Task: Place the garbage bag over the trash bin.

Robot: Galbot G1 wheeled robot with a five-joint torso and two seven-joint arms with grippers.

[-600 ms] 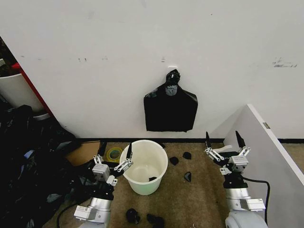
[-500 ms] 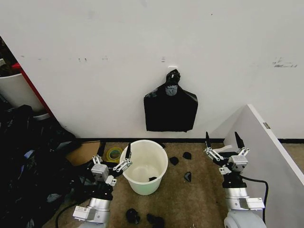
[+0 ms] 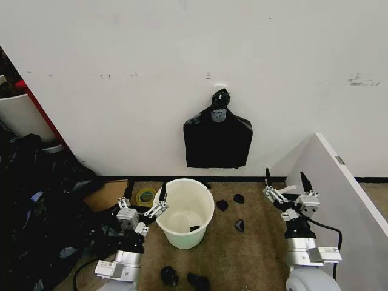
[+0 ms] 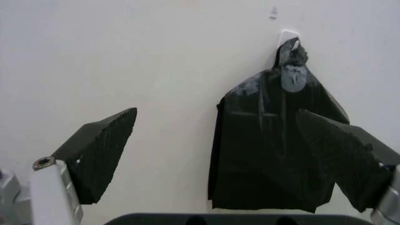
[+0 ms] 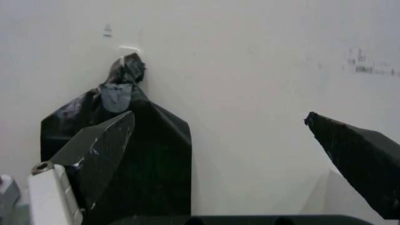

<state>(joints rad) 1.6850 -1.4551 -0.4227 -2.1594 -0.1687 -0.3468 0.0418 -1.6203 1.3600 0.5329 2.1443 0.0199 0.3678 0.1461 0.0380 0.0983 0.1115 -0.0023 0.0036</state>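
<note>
Right now both arms are raised low in front of the robot with nothing in them: the left gripper hangs just beside the near-left rim of the trash bin, its fingers spread wide apart, and the right gripper stands well off to the right, close to a white slanted panel, its fingers likewise spread and empty. The bin sits upright on the brown floor at the foot of the wall, its mouth bare, with a small dark scrap lying inside; no liner is over it yet, so the job looks barely begun. I cannot see a loose garbage bag lying ready; the nearest black plastic is the bunch of flat bags hanging from a hook on the wall directly above and behind the bin, knotted at the top, and both wrist cameras look straight at it between open fingers. Film like that should be very light, limp and slippery, likely to cling in layers, so I would judge a pinch on a free lower corner or edge safer than the knot. A heap of dark bags fills the floor at left.
</note>
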